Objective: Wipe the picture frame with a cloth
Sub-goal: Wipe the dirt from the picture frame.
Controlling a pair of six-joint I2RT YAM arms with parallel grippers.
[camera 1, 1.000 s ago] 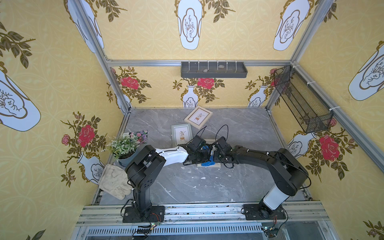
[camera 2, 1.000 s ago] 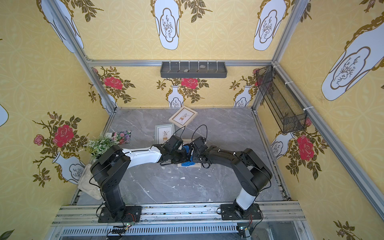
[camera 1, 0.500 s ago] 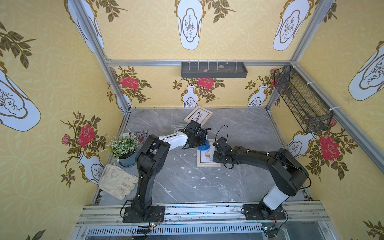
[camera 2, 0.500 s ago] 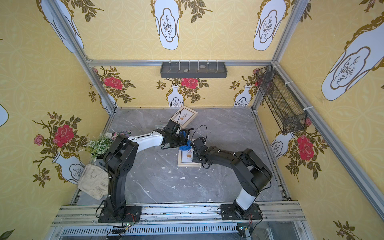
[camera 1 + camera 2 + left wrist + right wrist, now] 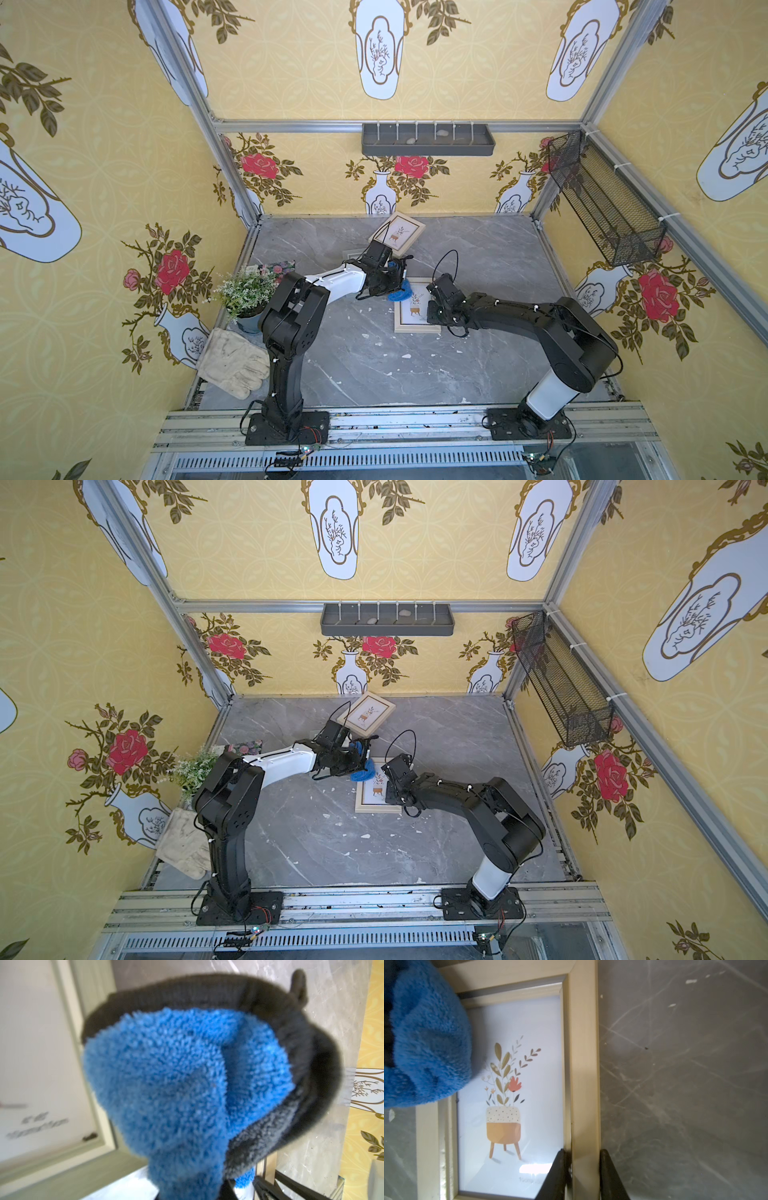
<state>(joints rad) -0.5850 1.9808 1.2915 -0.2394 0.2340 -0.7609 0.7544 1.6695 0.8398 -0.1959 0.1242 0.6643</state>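
Cloth [image 5: 400,291] in both top views is a bunched blue wad under the left gripper [image 5: 392,281]. It lies over the far left corner of the picture frame [image 5: 417,322], which lies flat on the grey table [image 5: 478,365]. The right gripper [image 5: 434,312] sits at the frame's right edge, its jaws hidden there. A top view also shows another frame [image 5: 365,715] near the back wall, and a plant [image 5: 191,771] and pale glove [image 5: 183,845] at the left.

The left wrist view alone shows the cloth's black trim and loop. The plush narrows to a neck where the jaws pinch it.

Only the right wrist view shows the 2 fingers [image 5: 556,1178] clamped on the frame's right rail; the potted-plant print under glass shows in the top views too.
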